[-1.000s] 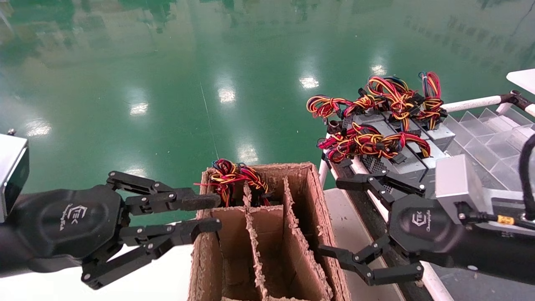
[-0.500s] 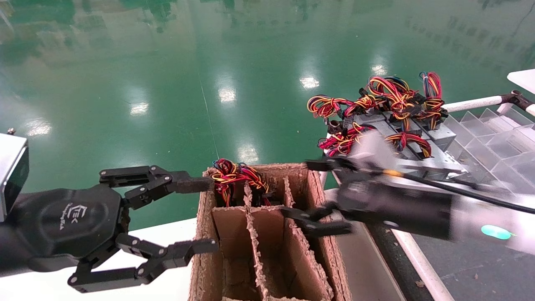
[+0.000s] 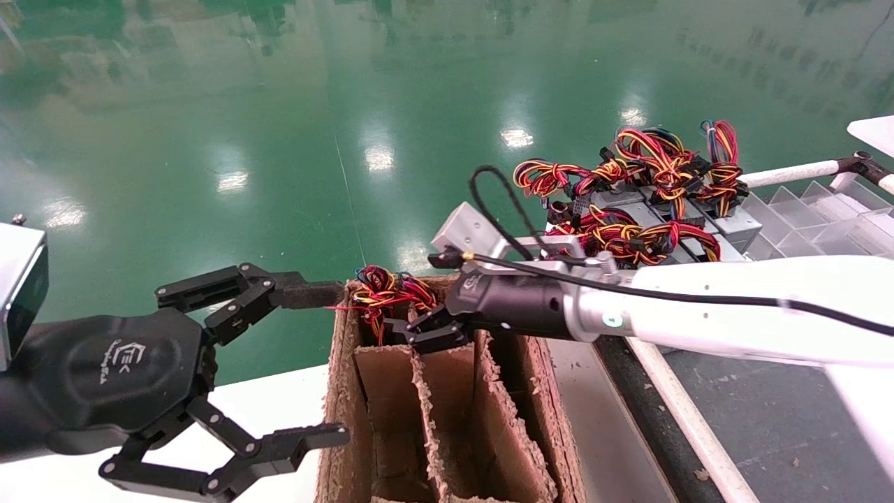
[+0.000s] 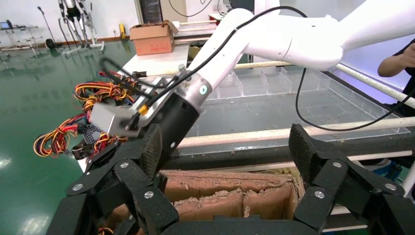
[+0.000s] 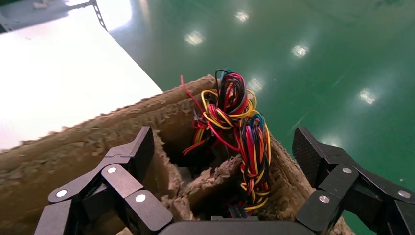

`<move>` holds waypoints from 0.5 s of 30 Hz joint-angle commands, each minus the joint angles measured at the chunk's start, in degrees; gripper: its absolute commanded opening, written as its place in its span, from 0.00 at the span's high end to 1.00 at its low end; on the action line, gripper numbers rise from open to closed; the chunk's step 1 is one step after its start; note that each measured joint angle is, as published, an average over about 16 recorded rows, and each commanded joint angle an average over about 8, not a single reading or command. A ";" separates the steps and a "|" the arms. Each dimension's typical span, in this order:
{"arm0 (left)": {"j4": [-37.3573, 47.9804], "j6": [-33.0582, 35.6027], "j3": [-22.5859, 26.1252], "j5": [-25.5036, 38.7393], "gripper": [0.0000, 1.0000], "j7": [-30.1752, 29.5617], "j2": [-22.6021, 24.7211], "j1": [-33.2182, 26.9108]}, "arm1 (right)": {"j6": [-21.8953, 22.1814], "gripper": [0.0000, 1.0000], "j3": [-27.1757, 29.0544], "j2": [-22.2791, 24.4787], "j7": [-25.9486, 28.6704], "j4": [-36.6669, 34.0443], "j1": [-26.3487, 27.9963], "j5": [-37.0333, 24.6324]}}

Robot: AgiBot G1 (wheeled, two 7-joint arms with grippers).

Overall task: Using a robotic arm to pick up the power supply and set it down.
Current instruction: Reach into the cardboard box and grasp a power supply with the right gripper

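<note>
The right gripper (image 3: pixel 419 335), fingers spread, hangs over the box's (image 3: pixel 335 391) far compartments, just above the power supply's (image 5: pixel 235 127) wires in the far left corner. The left gripper (image 3: pixel 318 367), wide open, hovers at the box's left wall.

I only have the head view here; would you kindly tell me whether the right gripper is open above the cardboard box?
Observer: Yes; the right wrist view shows the right gripper open wide, the wire bundle lying just ahead of it.
Operator: Is a metal casing visible beneath?
Observer: No; in that cardboard box compartment only wires and torn divider edges show.
Operator: Anyone nearby?
Observer: The left wrist view shows a person's arm beyond the clear tray.
</note>
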 commanded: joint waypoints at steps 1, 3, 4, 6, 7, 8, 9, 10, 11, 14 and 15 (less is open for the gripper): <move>0.00 0.00 0.00 0.00 0.00 0.00 0.00 0.00 | 1.06 0.38 -0.61 -1.24 0.25 -1.04 0.35 -1.49; 0.00 0.00 0.00 0.00 0.00 0.00 0.00 0.00 | 2.00 0.63 -0.70 -1.77 0.09 -1.76 0.19 -2.03; 0.00 0.00 0.00 0.00 0.00 0.00 0.00 0.00 | 2.37 0.75 -0.71 -1.98 0.01 -2.07 0.10 -2.19; 0.00 0.00 0.01 0.00 0.00 0.00 0.00 0.00 | 2.98 0.98 -0.70 -2.28 -0.22 -2.63 -0.09 -2.39; 0.00 0.00 0.01 0.00 0.00 0.00 0.00 0.00 | 3.16 1.00 -0.70 -2.39 -0.34 -2.86 -0.18 -2.43; 0.00 0.00 0.01 0.00 0.00 0.00 0.00 0.00 | 3.31 1.00 -0.71 -2.48 -0.51 -3.07 -0.27 -2.45; 0.00 0.00 0.01 0.00 0.00 0.00 0.00 0.00 | 3.41 1.00 -0.72 -2.55 -0.69 -3.27 -0.35 -2.46; 0.00 0.00 0.01 -0.01 0.00 0.00 0.00 0.00 | 3.48 1.00 -0.72 -2.59 -0.90 -3.45 -0.43 -2.45; 0.00 0.00 0.01 -0.01 0.00 0.00 0.00 0.00 | 3.54 1.00 -0.73 -2.62 -1.14 -3.63 -0.52 -2.44; 0.00 0.00 0.01 -0.01 0.00 0.01 0.00 0.00 | 3.65 1.00 -0.71 -2.63 -1.96 -4.09 -0.80 -2.34; 0.00 0.00 0.01 -0.01 0.00 0.01 0.00 0.00 | 3.66 1.00 -0.69 -2.60 -2.25 -4.20 -0.88 -2.27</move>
